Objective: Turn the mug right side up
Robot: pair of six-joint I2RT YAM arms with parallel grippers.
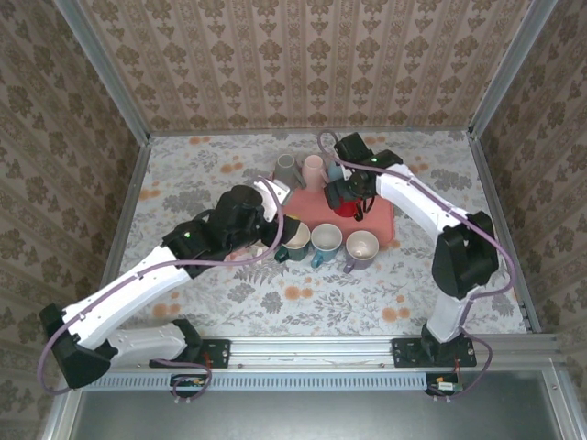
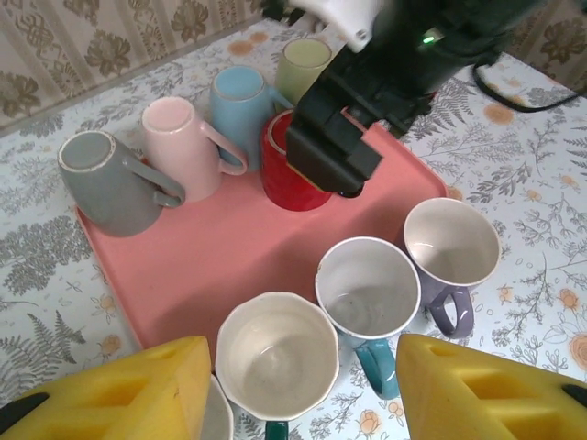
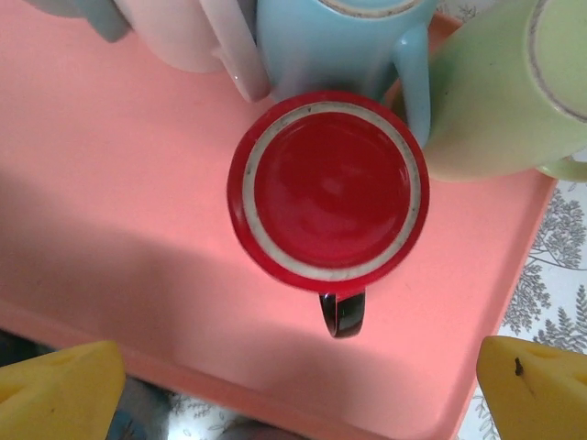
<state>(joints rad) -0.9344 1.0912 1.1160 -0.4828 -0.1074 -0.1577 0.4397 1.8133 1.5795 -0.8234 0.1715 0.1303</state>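
Observation:
A red mug [image 3: 327, 183] with a black handle stands upside down on the pink tray [image 3: 119, 229], its base ring facing up. My right gripper [image 3: 298, 367] hangs straight above it, open wide, fingers well clear of it on both sides. From above, that gripper [image 1: 353, 203] covers most of the red mug [image 1: 346, 211]. My left gripper [image 2: 298, 367] is open over an upright dark green mug [image 2: 275, 353] with a white inside. Its yellow fingers [image 2: 138, 385] flank the mug without touching it.
Grey [image 2: 105, 179], pink [image 2: 179, 142], blue [image 2: 240, 101] and green [image 2: 303, 64] mugs stand upside down at the tray's far side. Upright teal [image 2: 367, 289] and purple [image 2: 451, 243] mugs stand on the table before the tray's near edge. The right arm [image 2: 385, 73] reaches over the tray.

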